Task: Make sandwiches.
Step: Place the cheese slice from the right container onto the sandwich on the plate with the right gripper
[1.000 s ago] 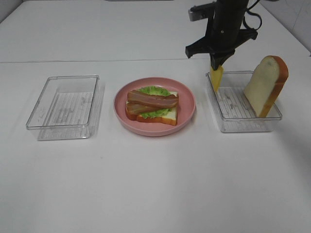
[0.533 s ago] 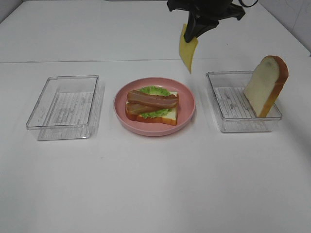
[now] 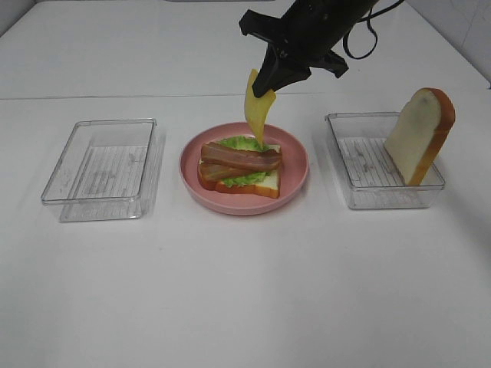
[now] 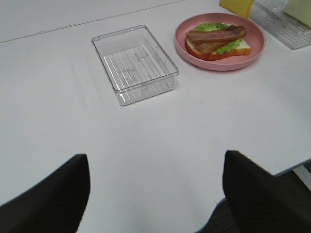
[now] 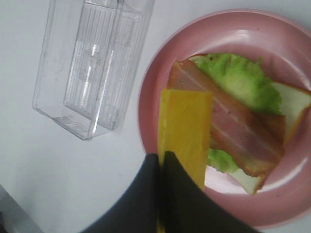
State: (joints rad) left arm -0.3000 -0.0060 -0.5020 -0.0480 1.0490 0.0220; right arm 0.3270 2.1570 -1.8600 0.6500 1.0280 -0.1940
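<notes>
A partly stacked sandwich (image 3: pixel 240 165) lies on the pink plate (image 3: pixel 295 184): one bread slice, green lettuce (image 5: pixel 238 77) and two bacon strips (image 5: pixel 243 138). My right gripper (image 3: pixel 268 83) is shut on a thin yellow cheese slice (image 3: pixel 257 113), which hangs over the back of the plate, just above the bacon. The right wrist view shows the cheese (image 5: pixel 184 128) pinched at its near end. A second bread slice (image 3: pixel 420 135) leans upright in the right tray (image 3: pixel 360 192). My left gripper (image 4: pixel 155 194) stands open over bare table, well short of the plate (image 4: pixel 257 51), with nothing between its fingers.
An empty clear tray (image 3: pixel 101 170) stands left of the plate, also seen in the left wrist view as tray (image 4: pixel 136 63). The right tray holds only the leaning bread. The front half of the white table holds nothing.
My right gripper lifted the cheese slice out of the right tray, carried it up and leftward, and now holds it over the plate. The left gripper has not moved.
</notes>
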